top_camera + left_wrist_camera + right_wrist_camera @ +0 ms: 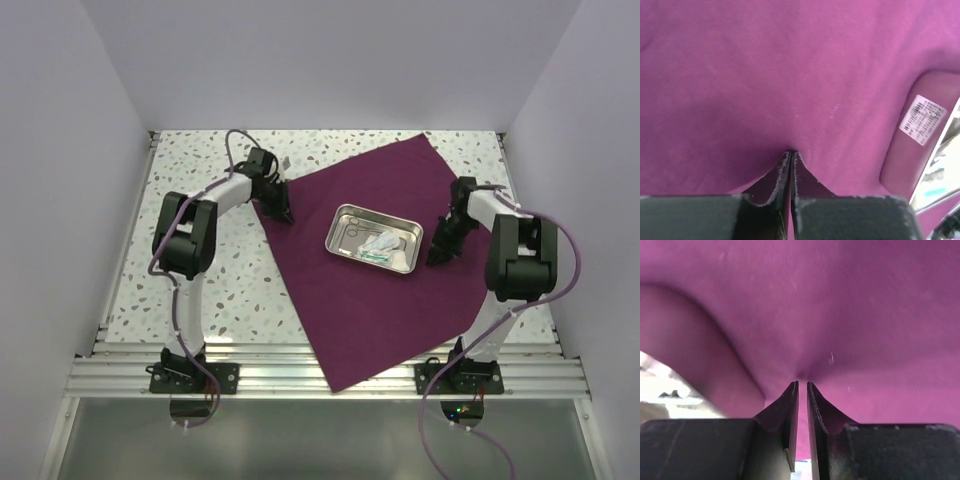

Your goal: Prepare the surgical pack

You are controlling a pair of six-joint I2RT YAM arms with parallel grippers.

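Speckled table point(215, 290), white walls point(330, 60); purple cloth point(380, 320) spread under a metal tray point(331, 236); left gripper point(285, 215) clamped tight on the cloth; right gripper point(440, 258) nearly closed, pinching it.

Tray point(331, 238) contents too small to identify, label point(922, 119) print unreadable, surgical pack point(380, 310) cropped in both wrist views

One surgical pack point(380, 300), one metal tray point(330, 238) of instruments point(372, 243) too small to count, two arms, left point(185, 240) and right point(520, 255).
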